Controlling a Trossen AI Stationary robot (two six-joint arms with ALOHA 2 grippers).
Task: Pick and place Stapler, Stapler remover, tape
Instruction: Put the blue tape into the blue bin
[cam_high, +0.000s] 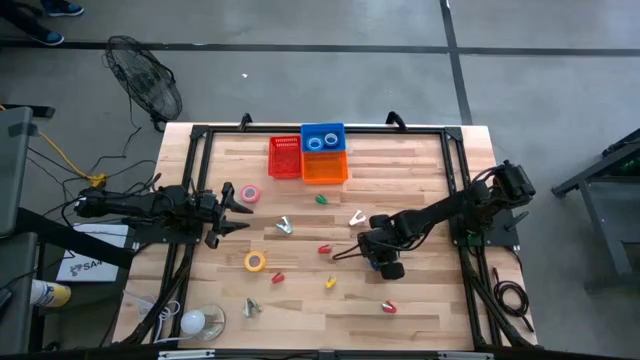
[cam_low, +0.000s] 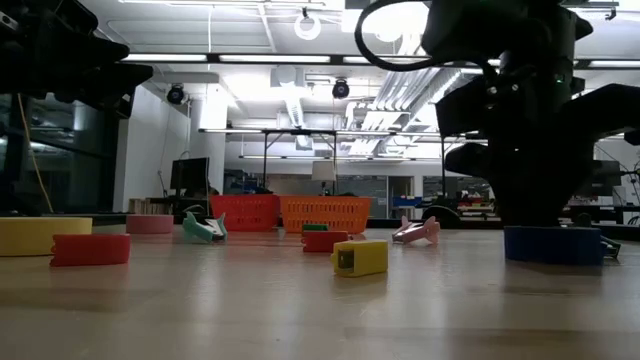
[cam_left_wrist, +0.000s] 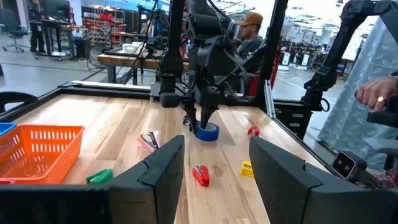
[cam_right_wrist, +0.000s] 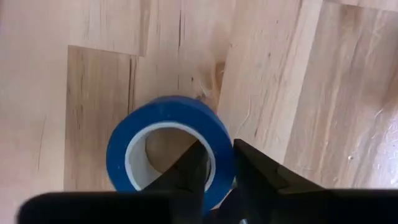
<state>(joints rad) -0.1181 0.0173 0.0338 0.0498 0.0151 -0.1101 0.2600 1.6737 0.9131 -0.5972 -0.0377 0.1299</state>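
The right gripper (cam_right_wrist: 217, 163) is seen pointed down at the table, right of centre in the high view, with its fingers pinched on the wall of a blue tape roll (cam_right_wrist: 169, 147): one finger inside the ring, the other outside, narrow gap between them filled by the wall. The roll is still lying flat on the wood in the low view (cam_low: 554, 243), under the dark right arm. The left gripper (cam_high: 232, 212) is held above the table's left side, jaws about half open, nothing between them; in the left wrist view the fingers (cam_left_wrist: 163, 174) are well apart with a red stapler on the table seen between. Three baskets are set at the far edge: red basket (cam_high: 285, 157), blue basket (cam_high: 322, 138) with two blue tape rolls in it, orange basket (cam_high: 324, 167) just beside the red one. A pink tape roll (cam_high: 250, 194) is found near the left gripper, a yellow tape roll (cam_high: 256, 262) nearer the front. Small items are scattered across the middle: green stapler (cam_high: 321, 199), red stapler (cam_high: 324, 249), yellow stapler (cam_high: 331, 284), another red one (cam_high: 388, 307) near the front, red piece (cam_high: 278, 277) by the yellow roll, pale staple removers (cam_high: 284, 227) and (cam_high: 357, 217). A person (cam_left_wrist: 251, 34) is seen beyond the table in the left wrist view.
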